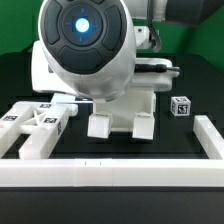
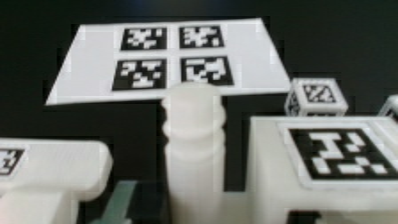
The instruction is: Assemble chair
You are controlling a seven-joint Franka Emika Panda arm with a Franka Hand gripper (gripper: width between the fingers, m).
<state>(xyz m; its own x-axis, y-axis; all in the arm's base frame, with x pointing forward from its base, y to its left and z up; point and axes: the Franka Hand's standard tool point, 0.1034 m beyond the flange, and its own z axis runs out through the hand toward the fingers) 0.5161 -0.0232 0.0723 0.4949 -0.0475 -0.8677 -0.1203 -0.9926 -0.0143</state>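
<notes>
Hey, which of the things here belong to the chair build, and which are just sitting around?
Chair build: white leg, tagged block, small tagged cube, crossed frame.
Just there: marker board, border rail.

Chair pieces (image 1: 30,135): white plastic, glossy and smooth, with soft highlights along the edges. Rounded post (image 2: 192,140): the same white plastic, smooth, with a light sheen and moulded rings. Tags (image 2: 338,152) on the pieces: flat matt print, black on white, paper-like. Marker board (image 2: 80,80): thin white sheet, matt and smooth. Border rail (image 1: 120,172): white, smooth, plastic in look. Bench (image 1: 180,135): black, matt, without reflections. Arm housing (image 1: 110,75): glossy white plastic. Its round cap (image 1: 80,35): dark and matt.
</notes>
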